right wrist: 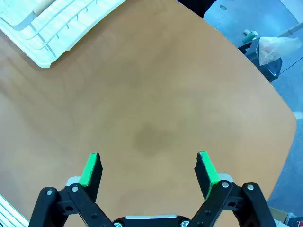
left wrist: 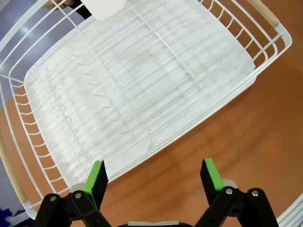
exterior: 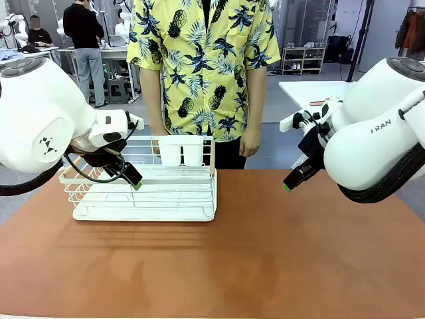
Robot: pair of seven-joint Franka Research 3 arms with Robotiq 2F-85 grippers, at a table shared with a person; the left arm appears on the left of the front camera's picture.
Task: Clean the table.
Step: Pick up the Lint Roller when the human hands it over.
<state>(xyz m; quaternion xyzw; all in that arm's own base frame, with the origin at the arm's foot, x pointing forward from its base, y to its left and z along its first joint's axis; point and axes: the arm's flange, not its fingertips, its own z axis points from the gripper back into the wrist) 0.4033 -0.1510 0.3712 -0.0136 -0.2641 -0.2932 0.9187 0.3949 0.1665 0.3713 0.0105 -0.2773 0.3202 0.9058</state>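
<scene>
Left tool (left wrist: 154, 171), right tool (right wrist: 147, 166): spread, empty.

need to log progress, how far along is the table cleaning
Done: the table top looks bare apart from the white wire rack. In hand: nothing; the left gripper, over the rack's edge, and the right gripper, over bare tabletop, both hold their jaws open and empty. Left: perhaps only the rack, if it must go.

Bright, even light from above fell on the counter (exterior: 265, 266), where soft, faint shadows lay beside the rack (exterior: 146, 193); wrist views bowed straight lines at their edges.
</scene>
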